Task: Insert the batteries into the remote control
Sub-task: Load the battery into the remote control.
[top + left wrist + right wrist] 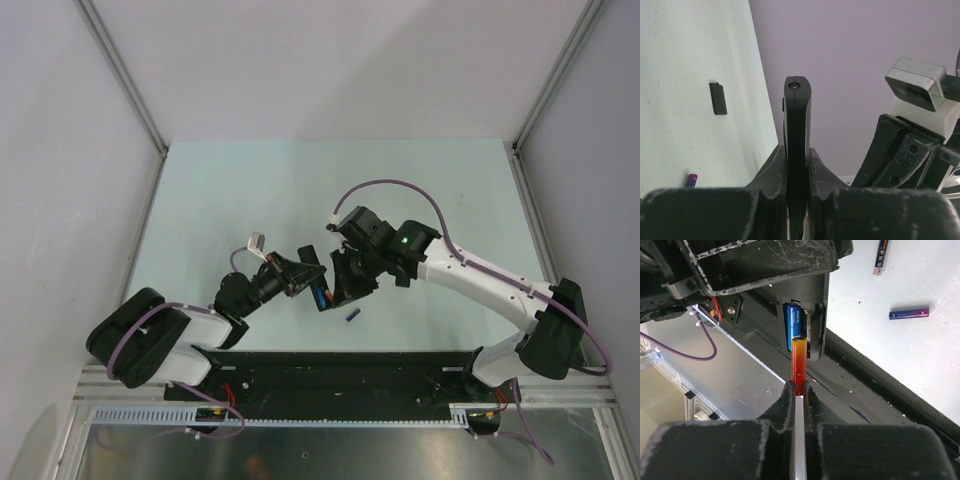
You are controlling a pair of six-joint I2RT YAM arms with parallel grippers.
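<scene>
Left gripper (pixel 797 159): fingers clamped on the remote control (pixel 797 115), one on each broad face; the bar shows edge-on in the left wrist view
Remote place: held off the table (pixel 250 190), toward the near edge, about midway between the left and right edges, open compartment facing the right arm
Blue battery (pixel 795 322): seated lengthwise in the compartment
Right gripper (pixel 797 390): fingers pinched together on the lower end of the orange battery (pixel 799 362)
Orange battery place: upright in the right wrist view, top end at the mouth of the compartment, just beside the blue one; touching the remote or just short of it, hard to say from here
Loose purple battery (pixel 909 314): flat on the table, closer to the near edge than the held remote
Second loose battery (pixel 881 257): dark with an orange tip, flat on the table, near the purple one but apart
Small black flat piece (pixel 718 98): on the table, apart from the purple battery
</scene>
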